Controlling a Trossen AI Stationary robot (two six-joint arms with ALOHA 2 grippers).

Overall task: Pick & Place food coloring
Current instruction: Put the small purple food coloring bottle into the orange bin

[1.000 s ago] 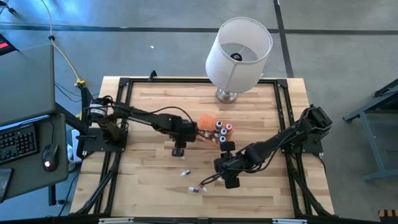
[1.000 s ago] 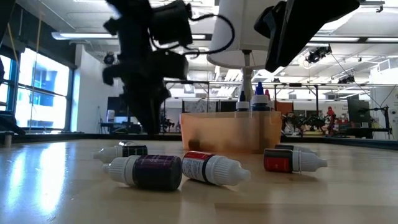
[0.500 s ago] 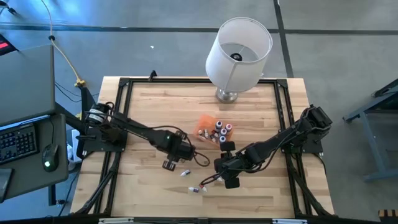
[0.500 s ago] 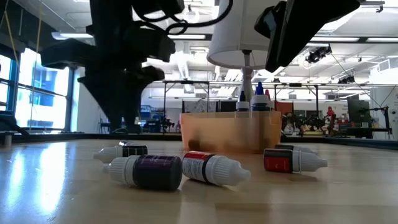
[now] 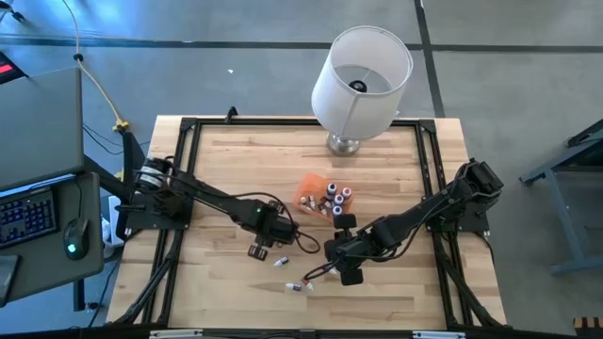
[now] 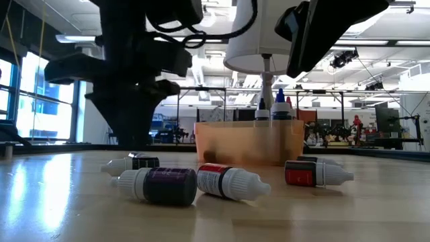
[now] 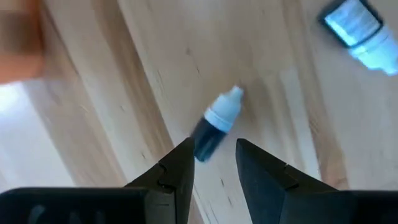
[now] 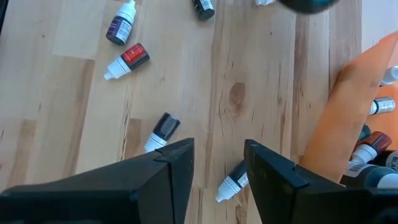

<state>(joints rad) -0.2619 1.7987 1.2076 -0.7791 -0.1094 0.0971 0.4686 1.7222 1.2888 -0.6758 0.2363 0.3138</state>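
A robotics lab or workshop: a wooden worktop (image 5: 236,160) in a black metal frame (image 5: 179,127) stands on a grey concrete floor (image 5: 528,85), beside a desk with keyboard (image 5: 26,209) and mouse (image 5: 72,249). Beyond it, the low view shows a large open hall with exposed ceiling ducts (image 6: 201,67), strip lights (image 6: 80,39) and rows of equipment benches (image 6: 356,131).

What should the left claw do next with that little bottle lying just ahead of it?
Probably ease the left claw forward over the bottle and down, then close. Its fingers are open with the dark bottle lying on the table just ahead of the gap, not yet between them. The right claw waits open nearby.
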